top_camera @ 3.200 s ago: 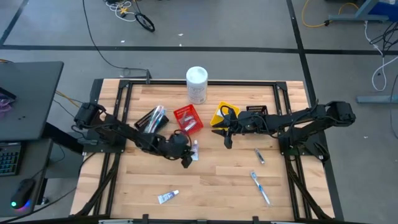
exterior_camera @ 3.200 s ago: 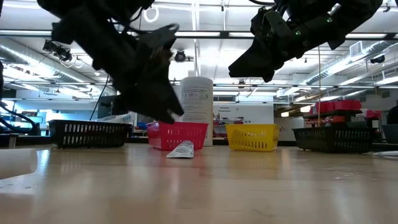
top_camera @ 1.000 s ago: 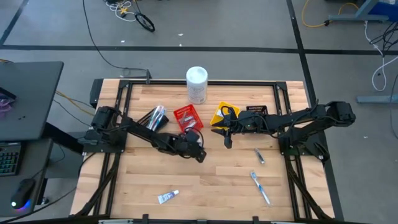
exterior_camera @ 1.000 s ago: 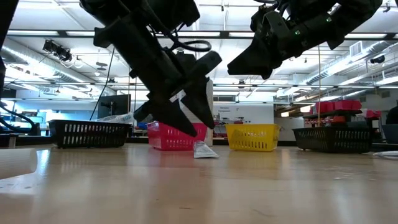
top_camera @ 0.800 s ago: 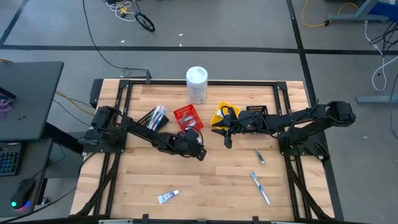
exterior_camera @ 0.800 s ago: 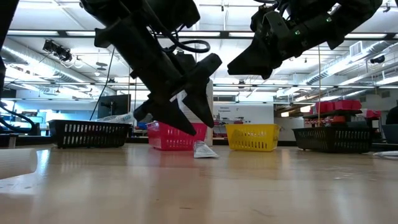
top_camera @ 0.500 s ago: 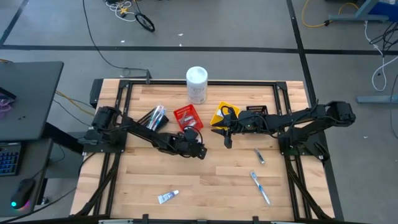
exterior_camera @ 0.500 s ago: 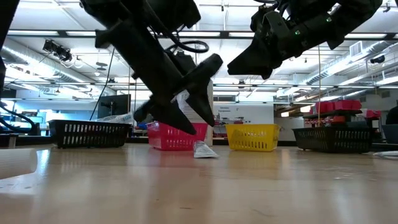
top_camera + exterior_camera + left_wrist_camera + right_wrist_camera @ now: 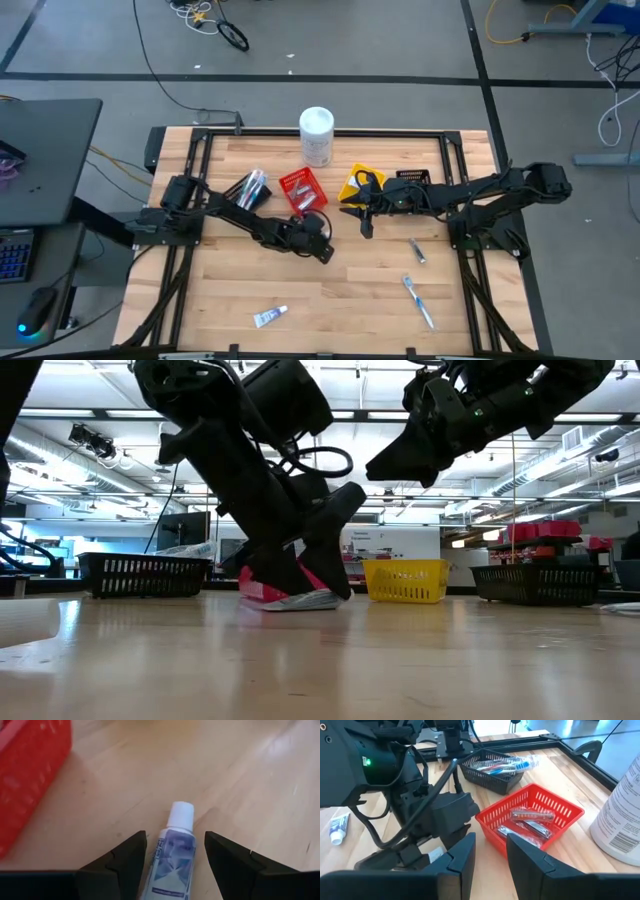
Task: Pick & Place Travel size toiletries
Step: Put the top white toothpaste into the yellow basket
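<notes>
Pick step, frame centre: the left gripper [image 9: 175, 852], jaws spread, straddled a toothpaste tube [image 9: 174, 851] beside the red bin [image 9: 301, 189]; closing seemed next, while the right gripper [image 9: 365, 222] waited part-open.

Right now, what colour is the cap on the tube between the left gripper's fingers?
White cap, clearest in the left wrist view.

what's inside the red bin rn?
In the right wrist view the red bin holds a few small silvery packaged items, lying flat. Its near wall hides whatever sits low against that side, so an exact count isn't possible.
</notes>
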